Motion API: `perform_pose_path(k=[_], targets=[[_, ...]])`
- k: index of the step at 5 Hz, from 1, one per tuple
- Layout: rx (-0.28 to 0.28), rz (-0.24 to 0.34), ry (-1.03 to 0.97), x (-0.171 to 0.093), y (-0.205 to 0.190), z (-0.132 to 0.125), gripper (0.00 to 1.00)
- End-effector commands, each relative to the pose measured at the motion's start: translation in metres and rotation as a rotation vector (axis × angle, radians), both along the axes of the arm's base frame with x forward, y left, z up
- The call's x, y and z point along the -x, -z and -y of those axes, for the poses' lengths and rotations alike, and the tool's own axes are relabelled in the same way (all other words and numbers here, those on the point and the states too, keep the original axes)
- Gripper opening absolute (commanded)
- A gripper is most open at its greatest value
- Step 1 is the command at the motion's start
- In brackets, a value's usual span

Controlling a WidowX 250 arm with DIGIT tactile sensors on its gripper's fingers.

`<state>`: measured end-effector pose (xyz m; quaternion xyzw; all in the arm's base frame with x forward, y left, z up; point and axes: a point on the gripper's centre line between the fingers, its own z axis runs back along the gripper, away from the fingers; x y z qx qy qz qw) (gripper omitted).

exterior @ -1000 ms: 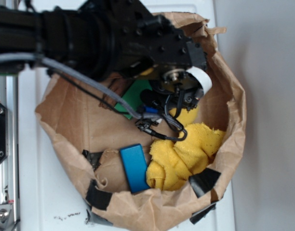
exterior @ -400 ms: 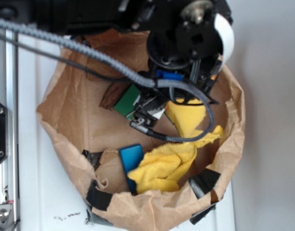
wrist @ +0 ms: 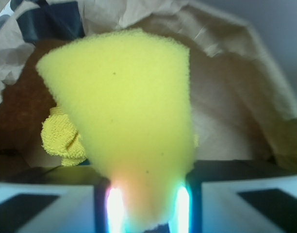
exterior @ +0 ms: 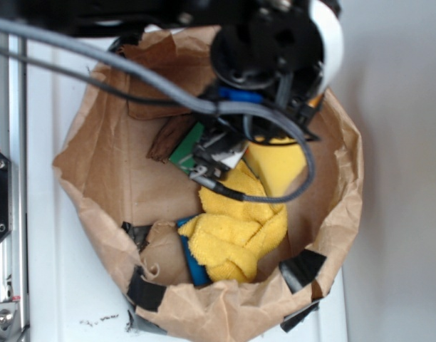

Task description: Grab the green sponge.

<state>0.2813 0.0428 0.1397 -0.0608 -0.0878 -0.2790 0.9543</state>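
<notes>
Green sponge [exterior: 186,147]: lay unheld in bag [exterior: 97,178]
Gripper [wrist: 147,221]: clamped on yellow sponge [wrist: 129,116]
Next: drop it, re-target green

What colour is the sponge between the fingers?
Yellow; the wedge-shaped sponge shows best in the wrist view.

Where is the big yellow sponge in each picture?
Exterior: the yellow sponge sits right of center inside the brown paper bag, just under the black gripper.
Wrist: the same sponge fills the middle, its narrow end between the jaws at the bottom edge.
Shared landmark: the fuzzy yellow cloth, below the sponge in the exterior view, peeks out at its left in the wrist view.
</notes>
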Motion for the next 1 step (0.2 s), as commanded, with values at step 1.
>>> perform_pose_path(k=[1], targets=[[-0.023,0.108,0.017,0.0083,-0.0183,-0.0146,0.00]])
